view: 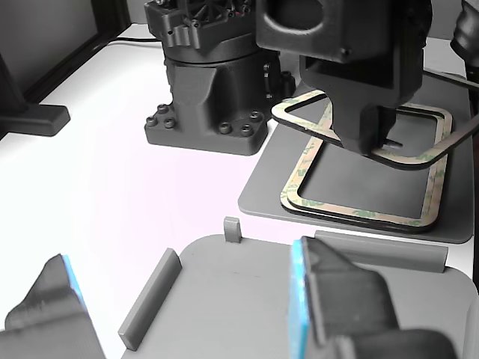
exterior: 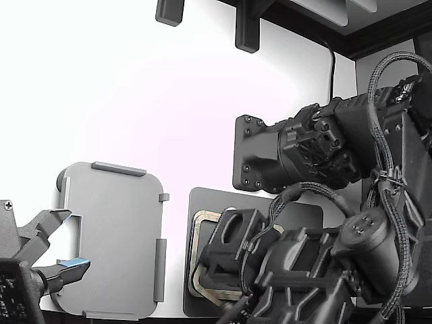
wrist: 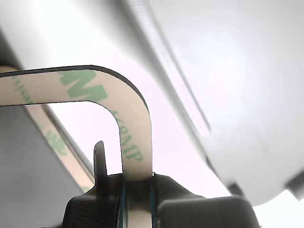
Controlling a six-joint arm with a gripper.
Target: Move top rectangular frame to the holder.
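You are pinching the top rectangular frame (view: 352, 123) by one thin rail with the claw (wrist: 137, 187) closed on it, lifting it tilted off the stack (view: 359, 206) on the dark pad (view: 262, 198); it looks light, flimsy and flexible, so keep holding near that rounded corner while the holder (view: 247, 299) waits at the other view's six o'clock.

- The holder (exterior: 111, 239) lies at the exterior view's left; the dark pad (exterior: 202, 202) lies to its right, apart from it.
- On the pad rests a stack of frames (view: 359, 213) — the top rectangular frame (view: 299, 120) is tilted above it.
- The arm base (view: 206, 97) stands beyond the pad's far-left corner in the other view.
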